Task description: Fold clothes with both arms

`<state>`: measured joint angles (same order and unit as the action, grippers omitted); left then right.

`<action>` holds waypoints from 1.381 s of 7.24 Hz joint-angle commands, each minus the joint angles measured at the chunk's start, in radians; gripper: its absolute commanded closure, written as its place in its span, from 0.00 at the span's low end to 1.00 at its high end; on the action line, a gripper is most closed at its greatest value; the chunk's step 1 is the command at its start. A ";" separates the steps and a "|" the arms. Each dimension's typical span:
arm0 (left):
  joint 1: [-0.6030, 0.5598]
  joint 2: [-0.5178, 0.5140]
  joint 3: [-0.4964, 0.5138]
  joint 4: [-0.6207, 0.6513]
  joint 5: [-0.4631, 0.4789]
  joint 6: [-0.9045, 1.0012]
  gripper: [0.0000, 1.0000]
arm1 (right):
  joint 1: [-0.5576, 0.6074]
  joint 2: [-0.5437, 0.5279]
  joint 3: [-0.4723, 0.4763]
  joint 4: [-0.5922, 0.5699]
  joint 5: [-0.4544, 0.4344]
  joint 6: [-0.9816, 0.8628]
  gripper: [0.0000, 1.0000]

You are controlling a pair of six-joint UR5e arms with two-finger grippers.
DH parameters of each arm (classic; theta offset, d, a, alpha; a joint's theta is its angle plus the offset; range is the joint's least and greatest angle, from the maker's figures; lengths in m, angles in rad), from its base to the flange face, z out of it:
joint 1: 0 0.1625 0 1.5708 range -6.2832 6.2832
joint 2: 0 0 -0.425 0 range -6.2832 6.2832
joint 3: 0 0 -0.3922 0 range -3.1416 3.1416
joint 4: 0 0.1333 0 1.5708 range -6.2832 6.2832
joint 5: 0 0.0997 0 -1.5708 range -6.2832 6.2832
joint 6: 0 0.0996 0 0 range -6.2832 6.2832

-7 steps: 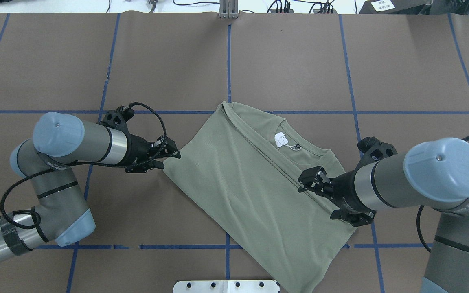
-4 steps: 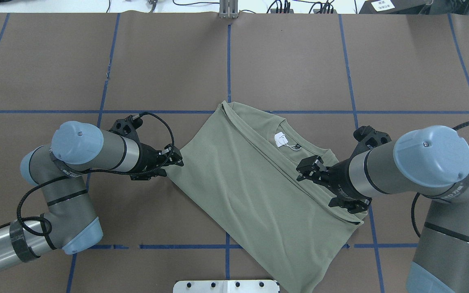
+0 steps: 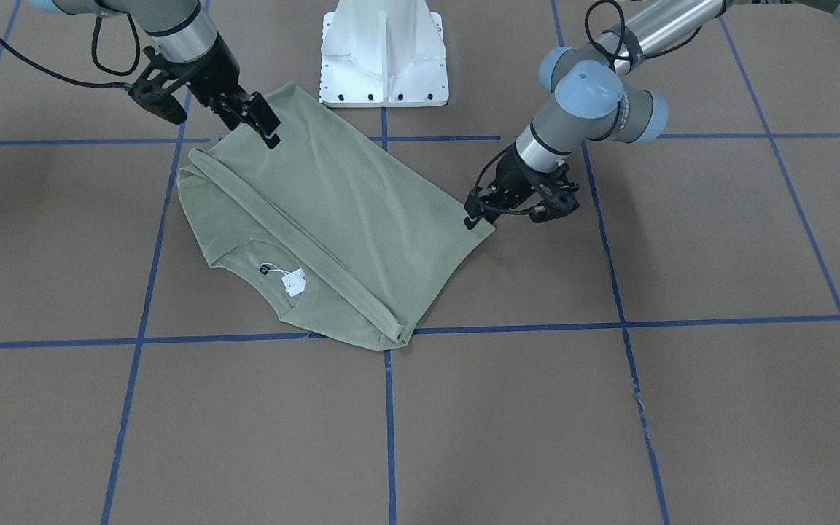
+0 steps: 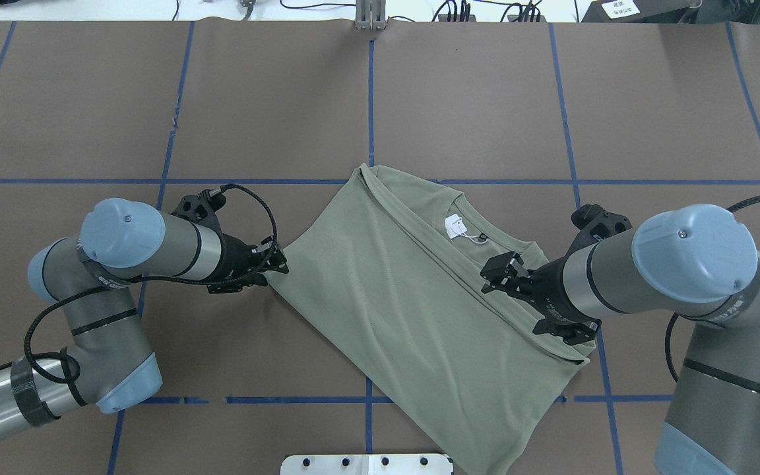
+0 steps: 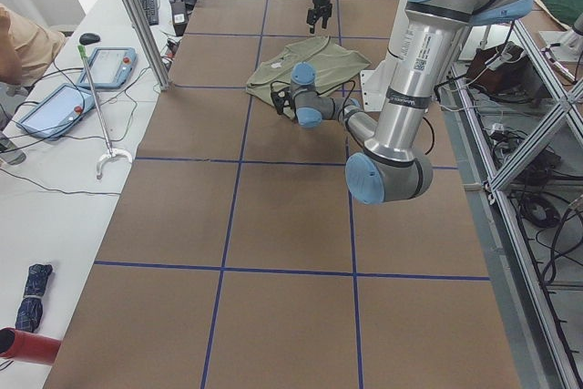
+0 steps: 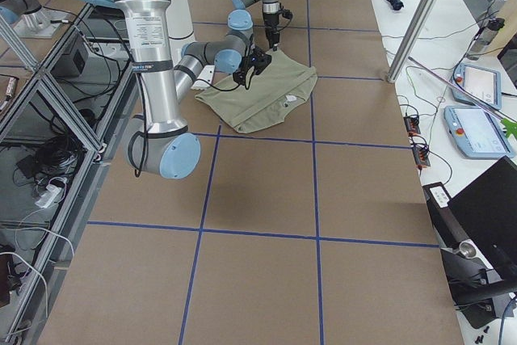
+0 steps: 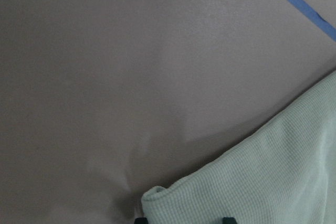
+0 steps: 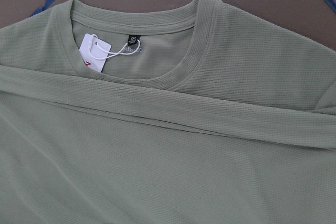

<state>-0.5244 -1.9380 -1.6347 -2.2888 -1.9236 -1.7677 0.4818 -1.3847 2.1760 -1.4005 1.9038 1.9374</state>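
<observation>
- On the table just in front of the white base (image 4: pixel 367 464): a green shirt (image 4: pixel 406 310), spread flat and askew, one side folded over the body, with the collar and tag (image 4: pixel 454 226) at the end farthest from the base.
- At the left pincer (image 4: pixel 274 269): low at the shirt corner out to the robot's left of the base, partly open, tips either side of that corner, not yet clamped on it.
- At the right pincer (image 4: pixel 510 310): spread wide, holding nothing, poised over the folded strip to the robot's right of the base and nearer the base than the tag.
- Risk on the left: very little cloth between the tips, so a shallow close could catch one layer or none and drop the corner on the lift.
- Risk on the right: pinching the doubled strip could take only the top layer and open the fold.
- Risk for both: lifting one side early would likely drag the shirt further askew.
- Seen only from the left wrist: the corner slightly raised with shadow under it, a detail hidden beneath the pincer in the overhead view.
- Seen closest from the right wrist: neckline ribbing, tag string and the long fold line, with no fingers in frame.
- Seen best from overhead and front: both pincers at once.
- From the side views: too small to judge either pincer.
</observation>
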 commanded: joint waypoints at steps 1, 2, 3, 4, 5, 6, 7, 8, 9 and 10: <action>-0.008 0.007 -0.002 0.000 0.002 0.005 1.00 | 0.000 0.001 -0.002 0.000 -0.002 0.000 0.00; -0.012 0.013 -0.001 0.002 0.002 0.022 1.00 | -0.003 0.001 -0.001 0.000 -0.005 0.000 0.00; -0.046 0.014 -0.005 0.002 0.000 0.063 1.00 | -0.003 0.001 -0.001 0.000 -0.008 -0.002 0.00; -0.072 0.013 0.010 0.002 0.002 0.117 1.00 | -0.003 0.001 0.001 0.000 -0.021 -0.002 0.00; -0.110 -0.005 0.027 0.009 0.000 0.172 1.00 | 0.001 0.003 0.005 0.002 -0.028 0.000 0.00; -0.187 -0.098 0.098 0.009 -0.003 0.216 1.00 | 0.001 0.004 0.004 0.003 -0.031 0.002 0.00; -0.253 -0.204 0.215 0.000 -0.005 0.224 1.00 | 0.000 0.024 -0.017 0.002 -0.040 0.000 0.00; -0.299 -0.323 0.357 -0.011 -0.003 0.237 1.00 | -0.003 0.044 -0.031 -0.001 -0.093 0.000 0.00; -0.337 -0.446 0.516 -0.053 -0.003 0.237 1.00 | -0.003 0.046 -0.031 -0.002 -0.160 0.000 0.00; -0.344 -0.522 0.682 -0.174 0.038 0.235 1.00 | -0.002 0.046 -0.033 -0.002 -0.167 0.002 0.00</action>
<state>-0.8428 -2.3468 -1.1472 -2.3575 -1.9164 -1.5337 0.4796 -1.3426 2.1464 -1.4016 1.7696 1.9378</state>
